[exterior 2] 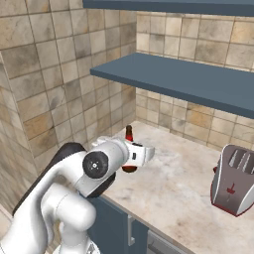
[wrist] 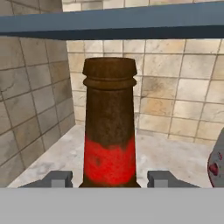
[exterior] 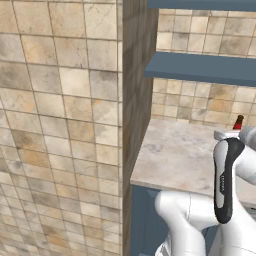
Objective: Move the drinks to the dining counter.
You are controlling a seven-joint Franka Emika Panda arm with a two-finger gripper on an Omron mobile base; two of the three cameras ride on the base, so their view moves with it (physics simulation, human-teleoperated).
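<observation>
One brown beer bottle (wrist: 109, 127) upright between fingers (wrist: 57, 178), contact unclear; one toaster (exterior 2: 234, 181) nearby.

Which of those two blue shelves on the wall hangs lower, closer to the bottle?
The lower shelf, the broad one jutting out above the brown bottle; the upper shelf sits at the picture's top.

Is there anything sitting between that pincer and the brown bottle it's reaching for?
Nothing visible does. In the hand view the brown beer bottle stands upright right between the two fingertips of the pincer, with no object in the gaps. The toaster sits well off to the side on the marble worktop.
</observation>
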